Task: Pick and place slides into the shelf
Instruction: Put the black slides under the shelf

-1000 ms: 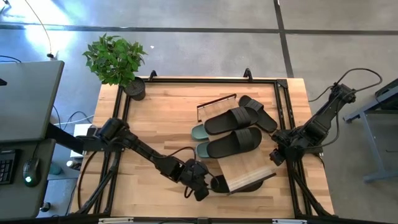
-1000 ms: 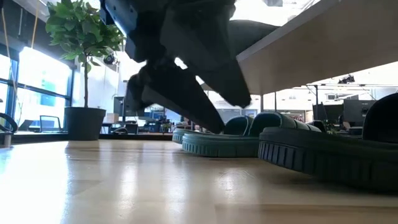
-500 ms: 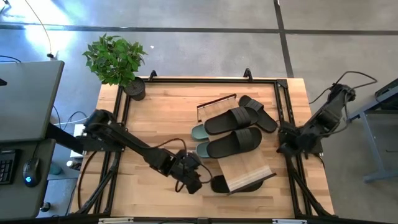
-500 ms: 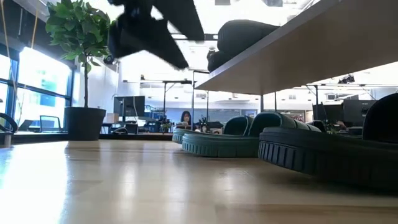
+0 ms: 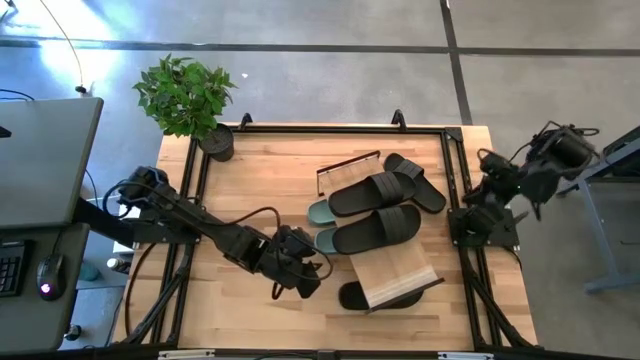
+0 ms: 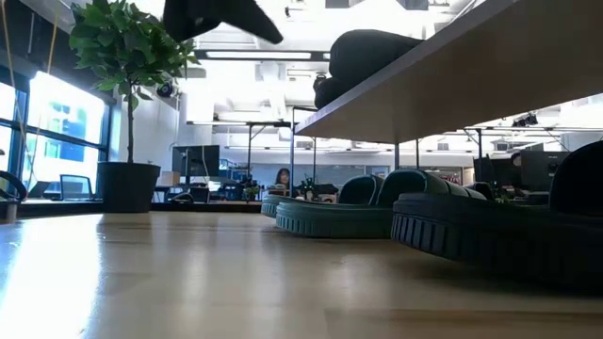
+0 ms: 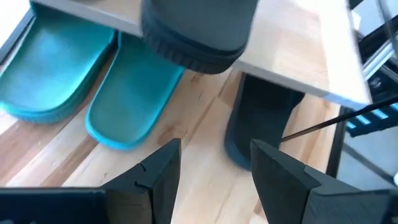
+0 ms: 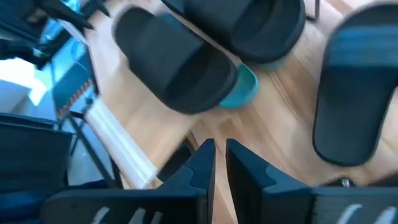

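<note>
The shelf's light-wood plank point(image 5: 398, 272) slopes over the table, and its underside point(image 6: 452, 85) shows in the low view. Two black slides point(image 5: 372, 192) point(image 5: 376, 228) lie across the plank; another black slide point(image 5: 416, 180) lies at its far right. Two green slides point(image 5: 320, 211) point(image 6: 330, 215) rest sole-down on the table under it. One black slide point(image 5: 354, 296) point(image 7: 261, 124) lies under the plank's near end. My left gripper point(image 5: 300, 276) point(image 7: 214, 168) hovers open, left of that slide. My right gripper point(image 5: 490, 178) point(image 8: 219, 155) is shut, raised by the table's right edge.
A potted plant point(image 5: 188, 98) stands at the table's far left corner. The wood table point(image 5: 250, 190) is bare left of the shelf. A black metal frame rail point(image 5: 455, 180) runs along the right side. A desk with a mouse point(image 5: 45, 290) stands off to the left.
My left gripper has drawn back from the black slide under the plank's near end, moving toward the table's left and rising almost out of the low view. My right arm has lifted and folded back from the shelf toward the table's right and far side.
</note>
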Action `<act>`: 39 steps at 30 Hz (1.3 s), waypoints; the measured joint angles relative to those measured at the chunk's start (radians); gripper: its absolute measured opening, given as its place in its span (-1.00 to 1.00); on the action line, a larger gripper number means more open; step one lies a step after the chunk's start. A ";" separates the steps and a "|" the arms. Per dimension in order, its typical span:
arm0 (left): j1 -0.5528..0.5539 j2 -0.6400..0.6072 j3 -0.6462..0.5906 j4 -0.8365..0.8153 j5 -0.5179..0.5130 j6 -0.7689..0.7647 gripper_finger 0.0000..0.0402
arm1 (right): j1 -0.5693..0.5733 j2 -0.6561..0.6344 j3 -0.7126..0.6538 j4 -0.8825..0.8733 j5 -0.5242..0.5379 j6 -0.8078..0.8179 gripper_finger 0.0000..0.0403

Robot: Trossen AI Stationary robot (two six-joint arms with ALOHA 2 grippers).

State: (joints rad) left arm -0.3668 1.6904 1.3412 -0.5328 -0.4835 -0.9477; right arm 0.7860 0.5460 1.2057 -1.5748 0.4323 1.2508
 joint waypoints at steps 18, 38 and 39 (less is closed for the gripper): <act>0.001 -0.021 0.000 0.088 -0.027 0.072 -0.12 | -0.001 -0.098 0.334 0.005 0.231 -0.242 -0.85; 0.087 -0.021 0.001 0.565 -0.096 -0.003 -0.12 | -0.399 -0.454 0.172 0.010 -0.918 0.142 -0.84; 0.088 -0.021 0.001 0.575 -0.096 -0.002 -0.12 | -0.452 -0.466 0.133 0.023 -1.018 0.144 -0.84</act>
State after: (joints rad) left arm -0.2787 1.6699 1.3418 0.0423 -0.5797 -0.9500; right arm 0.3343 0.0803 1.3391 -1.5520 -0.5854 1.3949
